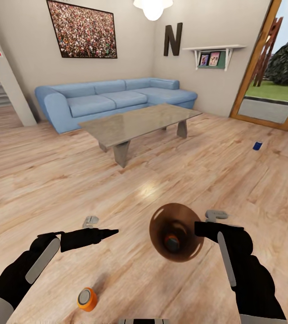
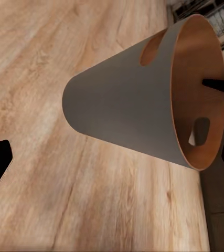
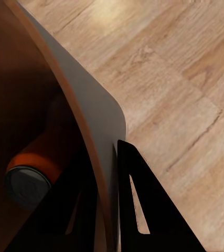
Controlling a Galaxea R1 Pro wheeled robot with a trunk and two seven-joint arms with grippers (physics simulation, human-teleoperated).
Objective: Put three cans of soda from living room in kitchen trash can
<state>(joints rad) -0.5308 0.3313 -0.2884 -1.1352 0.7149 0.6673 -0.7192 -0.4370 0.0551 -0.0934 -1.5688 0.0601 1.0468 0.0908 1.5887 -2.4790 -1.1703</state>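
Two grippers are in the head view over a light wood floor (image 1: 40,180). Beyond both stands a light-blue corner sofa (image 1: 112,99), with a grey-topped coffee table (image 1: 139,121) between it and the grippers.

The trash can (image 1: 176,231), grey with a copper-brown inside, hangs just beside the right gripper (image 1: 202,228) on its inner side, mouth turned toward the camera. In the right wrist view one dark finger (image 3: 143,205) lies outside the wall (image 3: 98,121) and the other inside it, so the right gripper is clamped on the rim.

The left gripper (image 1: 110,233) points toward the bin and is apart from it. Whether its jaws stand apart or together I cannot tell.

One orange soda can (image 3: 35,165) lies inside the bin, grey end up, just beside the inner finger. A second orange can (image 1: 87,299) lies on the floor below the left gripper, nearer the robot. The dark blue can (image 1: 257,145) lies on the floor well beyond the right gripper, near the wood-framed glass door (image 1: 270,67).
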